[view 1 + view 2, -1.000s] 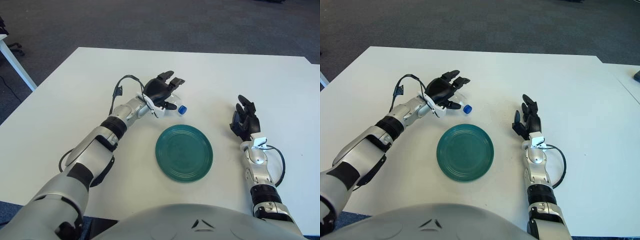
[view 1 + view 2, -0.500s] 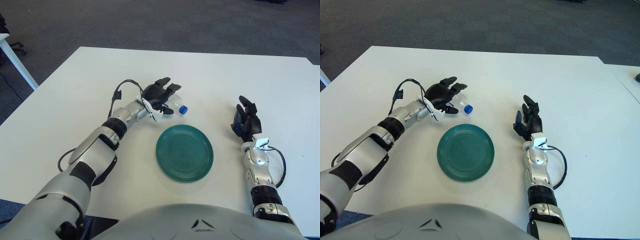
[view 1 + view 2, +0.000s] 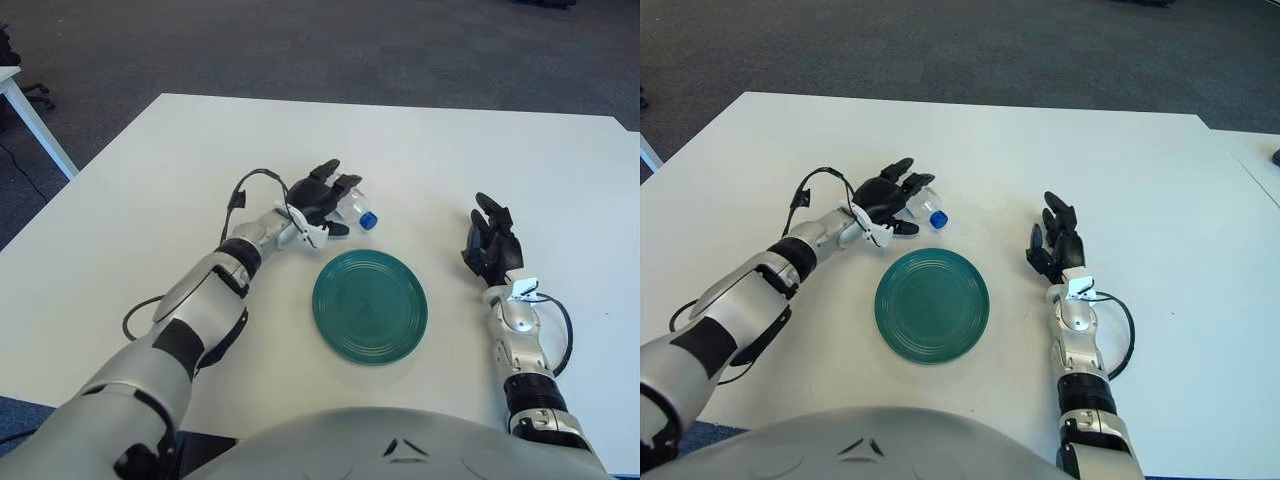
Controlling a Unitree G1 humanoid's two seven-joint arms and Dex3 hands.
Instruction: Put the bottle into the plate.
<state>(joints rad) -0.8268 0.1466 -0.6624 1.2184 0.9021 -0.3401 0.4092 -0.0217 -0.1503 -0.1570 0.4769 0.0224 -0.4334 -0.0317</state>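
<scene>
Reach-and-grasp stage: the robot's left hand (image 3: pixel 318 203) sits low over the white table (image 3: pixel 150 180), fingers spread and loose, not yet closed on the bottle (image 3: pixel 355 209). Bottle lies on its side on the table, clear body partly tucked under/against the fingertips, blue cap (image 3: pixel 368 220) pointing toward the green plate (image 3: pixel 370 306). Whether the fingers actually touch the body can't be told from either eye view. Bottle is just beyond the plate's far-left rim, near it but apart; plate holds nothing. To do this step well, judging from the layout: wrap the fingers round the mid-body w/ the thumb opposing, not near the cap, since a round bottle on its side prob. rolls if nudged from one side only; close firmly before lifting, then carry it the short way toward the robot & to its right, over the rim, and set it down low so it doesn't roll off. Right hand (image 3: pixel 489 243) shows idle to the right of the plate, fingers extended, holding nothing.
</scene>
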